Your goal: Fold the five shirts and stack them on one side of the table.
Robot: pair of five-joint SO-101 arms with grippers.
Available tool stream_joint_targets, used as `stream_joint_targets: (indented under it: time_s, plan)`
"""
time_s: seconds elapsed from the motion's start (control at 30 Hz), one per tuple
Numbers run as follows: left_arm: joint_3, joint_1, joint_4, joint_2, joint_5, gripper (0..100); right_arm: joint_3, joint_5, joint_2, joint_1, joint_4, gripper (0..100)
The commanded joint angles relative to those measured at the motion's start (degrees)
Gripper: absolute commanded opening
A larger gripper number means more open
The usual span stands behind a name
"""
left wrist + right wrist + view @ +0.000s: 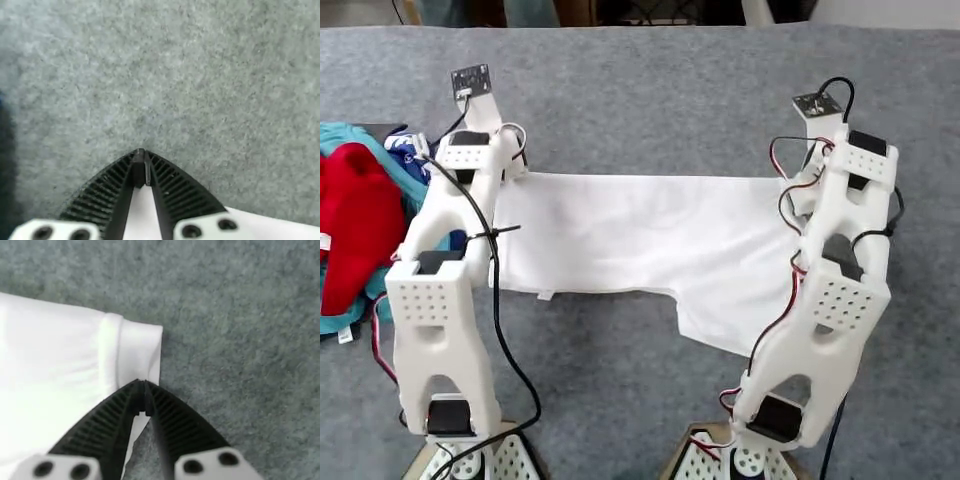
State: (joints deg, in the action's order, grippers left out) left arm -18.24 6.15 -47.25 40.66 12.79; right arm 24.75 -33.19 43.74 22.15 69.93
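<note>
High view: white cotton shirt (650, 240) is lying flat on grey felt table (650, 90), long axis running L-R btwn the two arms, one at each far corner. Right wrist view is adding detail: right tool (142, 387) w/ jaws together over the hemmed corner. Left tool (141, 157) is likewise together, tip over bare felt. Cloth pinched? Can't tell. Red-and-teal clothes heap (355, 220) is sitting nearest left arm.

Bright diffuse light; white shirt (640, 240) glaring; faint shadows under arms (445, 290).
</note>
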Motion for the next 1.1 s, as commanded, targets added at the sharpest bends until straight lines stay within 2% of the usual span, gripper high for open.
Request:
stream_joint_targets:
  time_s: [0.0, 0.3, 0.63, 0.8, 1.07]
  plan:
    - [-9.89, 1.98, -3.96, 2.99, 0.18, 3, -0.31, -0.09, -0.04, 1.14, -0.88, 1.5]
    - [-22.99, 6.81, -14.24, 8.97, 0.62, 3, -0.31, -0.09, 0.04, 1.14, -0.88, 1.5]
    - [-44.35, -0.66, -34.81, 9.58, 0.53, 3, 0.22, -0.09, 0.92, 1.14, -0.70, 1.5]
    - [-44.62, -1.63, -35.52, 10.20, 0.18, 3, 0.31, -0.09, 0.92, 1.14, -0.70, 1.5]
    - [-45.23, -1.80, -35.52, 20.66, 0.44, 3, 0.31, -0.09, 0.92, 1.14, -0.70, 1.5]
